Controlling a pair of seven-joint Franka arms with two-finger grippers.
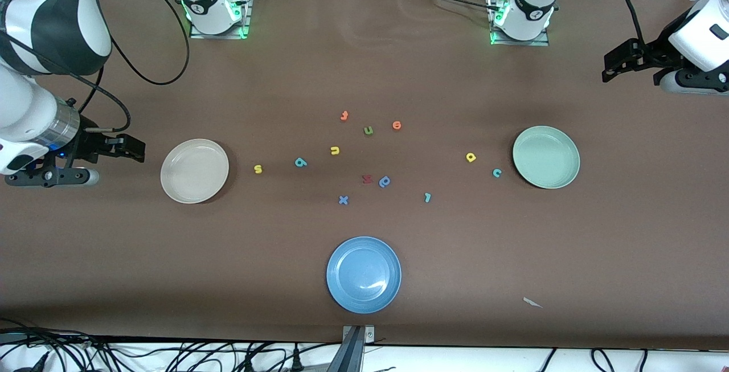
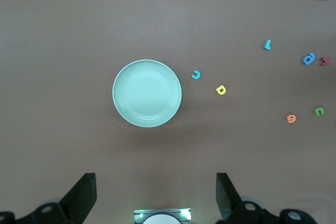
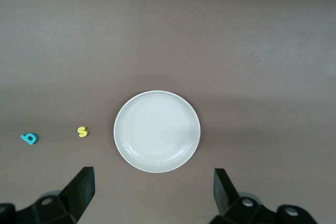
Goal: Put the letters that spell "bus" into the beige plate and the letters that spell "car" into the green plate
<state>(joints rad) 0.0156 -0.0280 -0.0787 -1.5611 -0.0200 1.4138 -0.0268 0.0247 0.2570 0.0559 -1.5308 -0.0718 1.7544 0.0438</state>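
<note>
The round cream-beige plate is set toward the right arm's end of the brown desk, the round mint-green plate toward the left arm's end. The small foam letters are scattered between them, none plated. The left gripper and right gripper are held aloft, fingers spread, nothing held.

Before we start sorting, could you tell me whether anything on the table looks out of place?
One oddity: a small pale scrap lies on the table toward the left arm's end, nearer the front camera than the green plate. It is no letter; what it is I cannot tell.
</note>
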